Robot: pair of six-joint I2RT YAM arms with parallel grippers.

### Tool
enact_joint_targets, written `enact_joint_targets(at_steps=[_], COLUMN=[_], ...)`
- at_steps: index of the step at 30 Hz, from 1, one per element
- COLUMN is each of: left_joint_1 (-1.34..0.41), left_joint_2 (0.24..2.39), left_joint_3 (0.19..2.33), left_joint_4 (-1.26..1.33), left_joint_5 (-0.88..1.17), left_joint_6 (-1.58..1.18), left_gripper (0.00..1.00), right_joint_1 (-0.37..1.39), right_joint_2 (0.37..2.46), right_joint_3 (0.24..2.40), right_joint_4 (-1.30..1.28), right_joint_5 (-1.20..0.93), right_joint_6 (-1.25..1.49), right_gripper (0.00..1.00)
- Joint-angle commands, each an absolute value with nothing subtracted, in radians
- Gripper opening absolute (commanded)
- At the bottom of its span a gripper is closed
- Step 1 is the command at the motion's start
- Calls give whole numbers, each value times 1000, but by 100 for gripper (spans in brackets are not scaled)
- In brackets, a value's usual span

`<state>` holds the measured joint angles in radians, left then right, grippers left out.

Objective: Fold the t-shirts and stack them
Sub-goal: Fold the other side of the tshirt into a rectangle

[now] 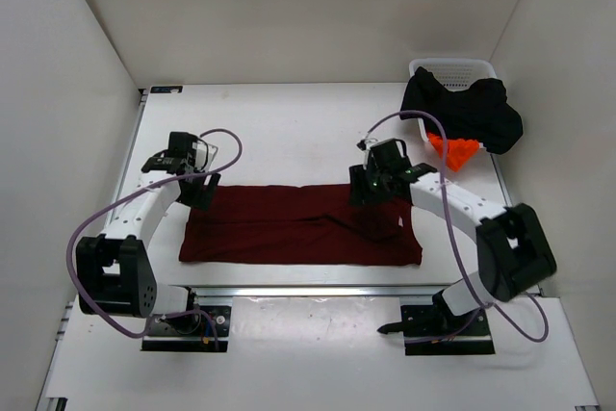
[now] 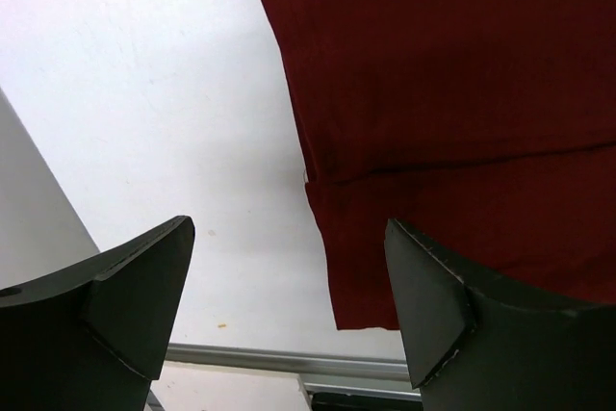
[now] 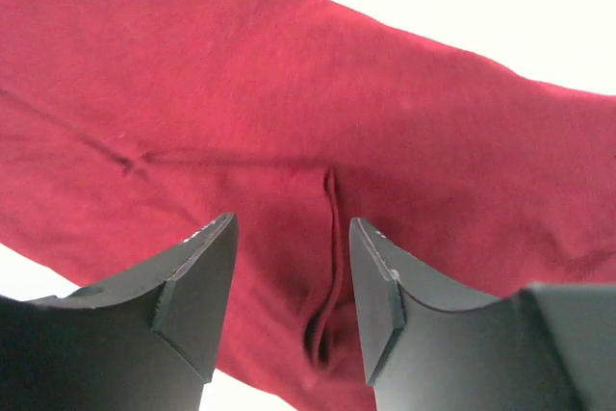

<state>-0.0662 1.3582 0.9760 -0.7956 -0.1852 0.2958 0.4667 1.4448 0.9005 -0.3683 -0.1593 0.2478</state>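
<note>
The maroon t-shirt (image 1: 298, 225) lies folded into a long flat strip across the table's middle. My left gripper (image 1: 197, 183) hovers open over its left end; in the left wrist view the cloth edge (image 2: 433, 122) lies below the wide-apart fingers (image 2: 144, 286), nothing between them. My right gripper (image 1: 373, 190) is above the strip's right part, open, with a raised fold of maroon cloth (image 3: 332, 315) under the gap between its fingers (image 3: 192, 286), not pinched. The black t-shirt (image 1: 467, 115) drapes over the basket, and the orange t-shirt (image 1: 454, 150) pokes out beneath it.
A white mesh basket (image 1: 452, 71) stands at the back right corner. White walls enclose the table on three sides. A metal rail (image 1: 308, 293) runs along the near edge, just in front of the maroon strip.
</note>
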Motion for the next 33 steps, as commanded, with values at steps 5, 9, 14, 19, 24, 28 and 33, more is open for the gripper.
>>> enact_joint_targets(at_steps=[5, 9, 14, 19, 24, 28, 33], left_joint_1=[-58, -61, -64, -64, -74, -75, -81], left_joint_2=[1322, 1324, 1342, 1339, 1341, 1345, 1359], left_joint_3=[919, 922, 942, 931, 925, 925, 939], left_joint_4=[-799, -798, -811, -804, -792, -788, -787], left_joint_5=[-219, -218, -204, -221, -222, -222, -229], left_joint_6=[279, 275, 262, 268, 262, 262, 272], left_gripper=[91, 90, 90, 90, 90, 91, 90], right_joint_1=[482, 488, 511, 537, 587, 620, 696], right_joint_2=[1572, 1581, 1608, 1520, 1355, 1298, 1344], right_joint_3=[960, 927, 930, 887, 786, 698, 689], right_joint_4=[-361, -304, -316, -319, -285, -247, -288], right_joint_5=[-175, -221, -252, -232, -253, -342, -357], right_joint_6=[155, 152, 161, 172, 172, 169, 137], right_gripper=[49, 50, 33, 13, 2, 5, 28])
